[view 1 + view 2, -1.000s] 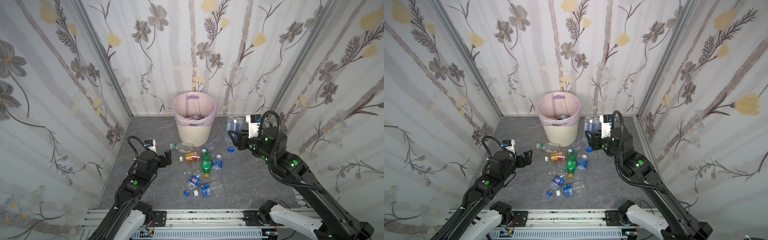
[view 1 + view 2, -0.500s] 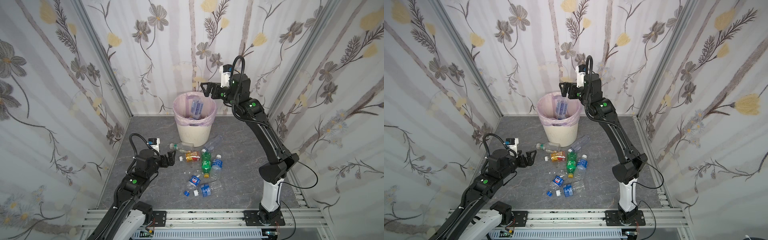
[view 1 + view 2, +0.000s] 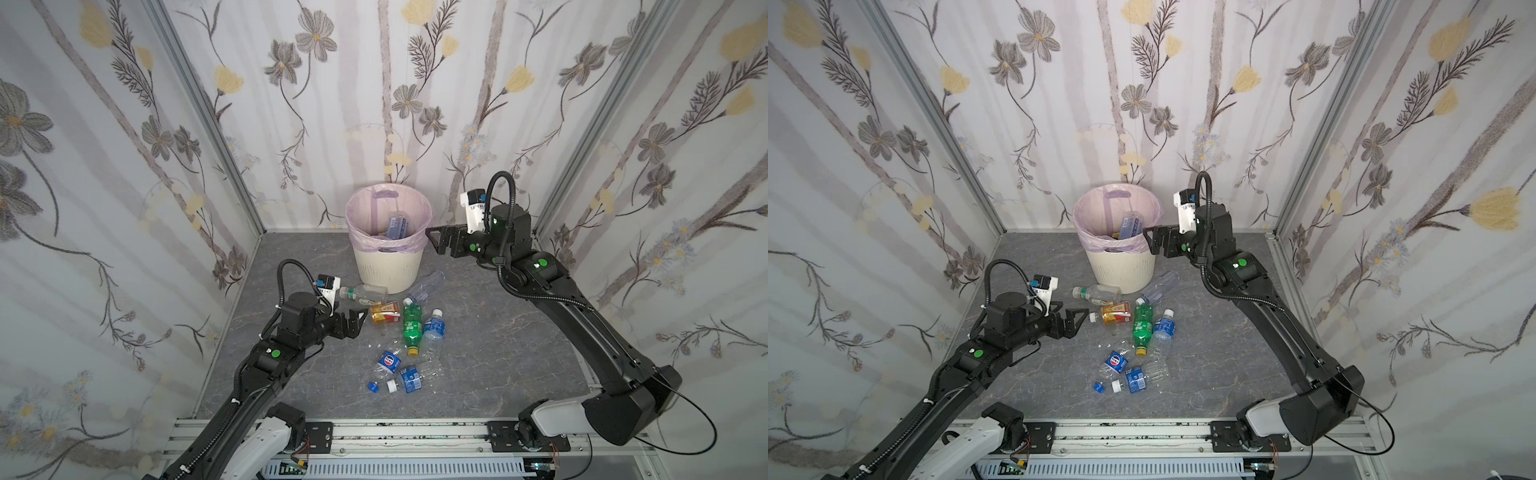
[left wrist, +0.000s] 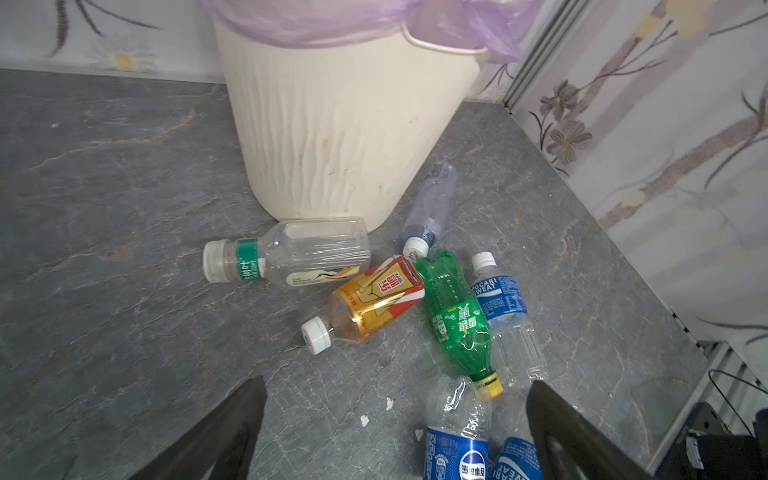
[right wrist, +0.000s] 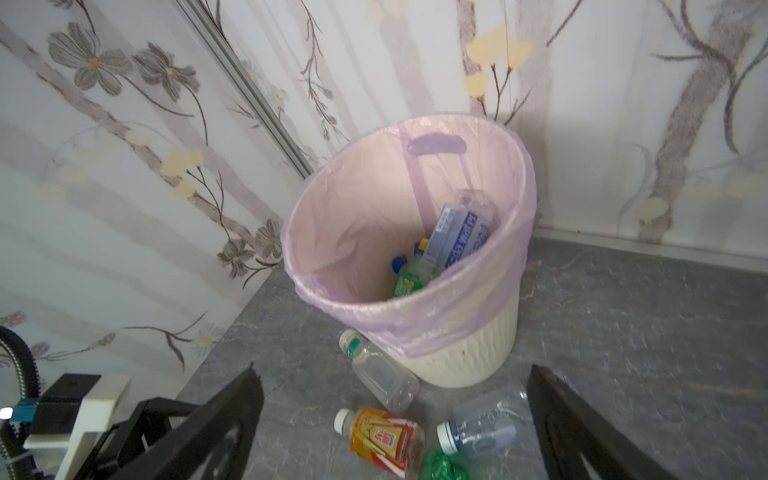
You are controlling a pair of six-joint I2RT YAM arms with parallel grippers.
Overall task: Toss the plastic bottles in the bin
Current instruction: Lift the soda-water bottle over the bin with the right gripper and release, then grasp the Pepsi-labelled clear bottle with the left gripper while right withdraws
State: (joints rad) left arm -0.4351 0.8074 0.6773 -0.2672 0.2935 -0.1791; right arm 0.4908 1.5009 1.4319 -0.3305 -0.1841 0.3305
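Note:
The cream ribbed bin [image 3: 386, 270] [image 3: 1121, 270] with its lilac liner stands at the back and holds several bottles, a blue-labelled one [image 5: 457, 237] on top. Several plastic bottles lie on the floor in front of it, among them a red-orange one [image 3: 385, 312] [image 4: 374, 301], a green one [image 3: 411, 326] [image 4: 457, 324] and a clear one [image 3: 365, 293] against the bin's foot. My left gripper [image 3: 360, 321] [image 4: 397, 382] hovers open and empty just left of the red-orange bottle. My right gripper [image 3: 433, 241] [image 5: 392, 368] is open and empty beside the bin's right rim.
A loose blue cap [image 3: 372, 386] and a white cap [image 3: 391, 386] lie near the front of the pile. Small white scraps [image 4: 388, 403] dot the grey floor. Floral walls close in on three sides, and a metal rail [image 3: 415, 436] runs along the front.
My right gripper carried a clear bottle up over the bin, opened, and the bottle dropped in. That arm has since come down beside the rim. My left gripper edged toward the bottles.

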